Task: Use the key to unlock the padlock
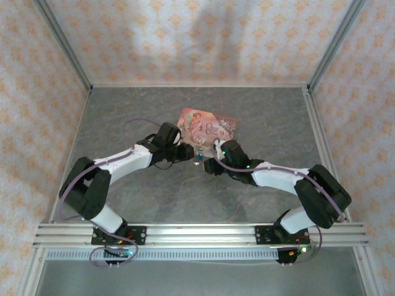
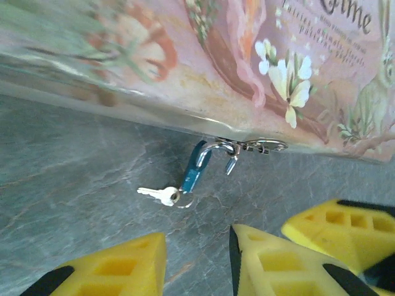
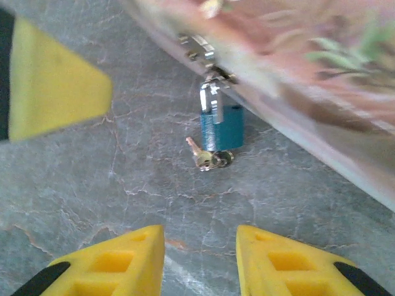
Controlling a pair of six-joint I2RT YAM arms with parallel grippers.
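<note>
Padlock [image 3: 222, 126] hooked to box [image 2: 247, 74] edge, key [image 2: 157, 194] on bench [image 2: 74, 160] at its base; left end effector [image 2: 197, 237] and right end effector [image 3: 199, 231] both open, empty, near them.

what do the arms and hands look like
The left arm and right arm are white links with black joints, each trailed by a purple cable; green lights dot the right one. The left hand and right hand have black-backed yellow wedge fingers with square pockets.
</note>
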